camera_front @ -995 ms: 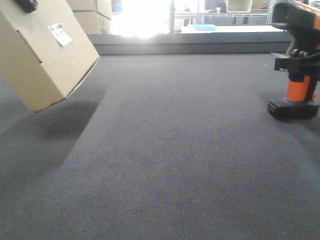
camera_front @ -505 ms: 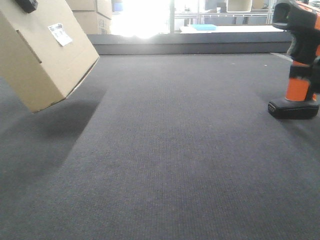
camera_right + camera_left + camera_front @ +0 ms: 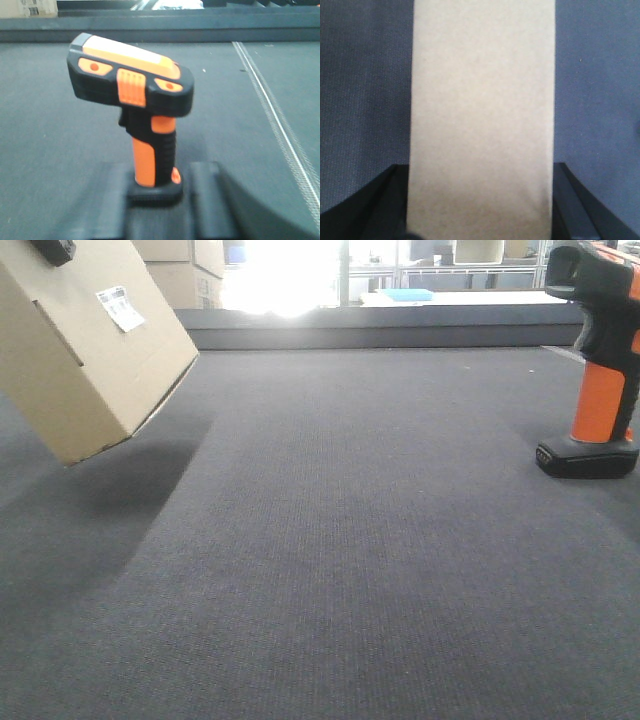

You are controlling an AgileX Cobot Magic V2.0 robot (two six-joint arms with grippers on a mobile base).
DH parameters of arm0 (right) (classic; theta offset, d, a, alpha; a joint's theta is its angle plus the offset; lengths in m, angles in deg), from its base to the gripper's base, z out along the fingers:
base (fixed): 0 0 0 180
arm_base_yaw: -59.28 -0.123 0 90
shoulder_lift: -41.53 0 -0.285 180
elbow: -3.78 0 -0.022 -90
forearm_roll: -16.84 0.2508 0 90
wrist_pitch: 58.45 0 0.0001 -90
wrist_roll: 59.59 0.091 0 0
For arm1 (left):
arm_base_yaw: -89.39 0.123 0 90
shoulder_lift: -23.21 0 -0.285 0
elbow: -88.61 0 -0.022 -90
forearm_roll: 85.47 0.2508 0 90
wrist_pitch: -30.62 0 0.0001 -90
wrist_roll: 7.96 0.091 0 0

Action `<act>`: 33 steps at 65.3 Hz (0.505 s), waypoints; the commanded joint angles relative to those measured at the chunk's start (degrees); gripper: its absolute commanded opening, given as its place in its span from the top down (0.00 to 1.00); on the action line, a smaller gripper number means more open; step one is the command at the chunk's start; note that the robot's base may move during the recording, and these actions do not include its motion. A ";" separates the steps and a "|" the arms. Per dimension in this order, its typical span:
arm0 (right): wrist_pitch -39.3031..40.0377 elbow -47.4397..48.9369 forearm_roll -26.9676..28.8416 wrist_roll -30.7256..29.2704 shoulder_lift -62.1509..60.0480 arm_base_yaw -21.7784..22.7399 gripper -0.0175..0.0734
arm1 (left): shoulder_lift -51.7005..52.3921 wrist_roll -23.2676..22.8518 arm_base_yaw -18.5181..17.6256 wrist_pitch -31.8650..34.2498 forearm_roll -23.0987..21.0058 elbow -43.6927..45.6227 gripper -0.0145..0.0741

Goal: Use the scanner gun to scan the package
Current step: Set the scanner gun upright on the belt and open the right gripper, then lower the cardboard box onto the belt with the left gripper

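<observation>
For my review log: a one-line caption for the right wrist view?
Orange-and-black scanner gun standing upright on dark carpet, framed between open pincer fingers.

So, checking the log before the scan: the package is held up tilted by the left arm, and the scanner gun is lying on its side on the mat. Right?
Not quite. The scanner gun is standing upright on its flat black base, not lying on its side; the right wrist view shows this, as does the front view. The rest holds: the package is up and tilted, held between the left fingers.
</observation>
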 commanded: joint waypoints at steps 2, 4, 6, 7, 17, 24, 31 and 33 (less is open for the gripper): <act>-6.40 -0.24 0.60 0.06 -5.61 0.15 0.78 | 0.39 0.13 -0.24 1.10 -0.63 0.66 0.64; -7.98 -0.24 0.60 0.06 -7.17 0.15 0.81 | 0.39 0.13 -0.24 1.10 -0.63 0.66 0.64; -9.17 -0.24 0.60 0.06 -8.81 0.15 0.84 | 0.39 0.13 -0.24 1.10 -0.63 0.66 0.64; -9.70 -0.24 0.60 0.06 -9.63 0.15 0.85 | 0.39 0.13 -0.24 1.10 -0.63 0.66 0.64; -16.71 -0.02 0.60 0.06 -19.34 0.15 0.93 | 0.39 0.13 -0.24 1.10 -0.63 0.66 0.64; -24.44 1.27 0.60 0.06 -25.12 0.15 0.95 | 0.39 0.13 -0.24 1.10 -0.63 0.66 0.64; -29.91 2.34 0.60 0.06 -30.34 0.15 0.96 | 0.39 0.53 -0.24 1.10 -0.26 0.66 0.64; -31.06 2.44 0.60 0.06 -31.45 0.15 0.96 | 0.39 1.63 -0.24 0.99 -0.24 0.66 0.64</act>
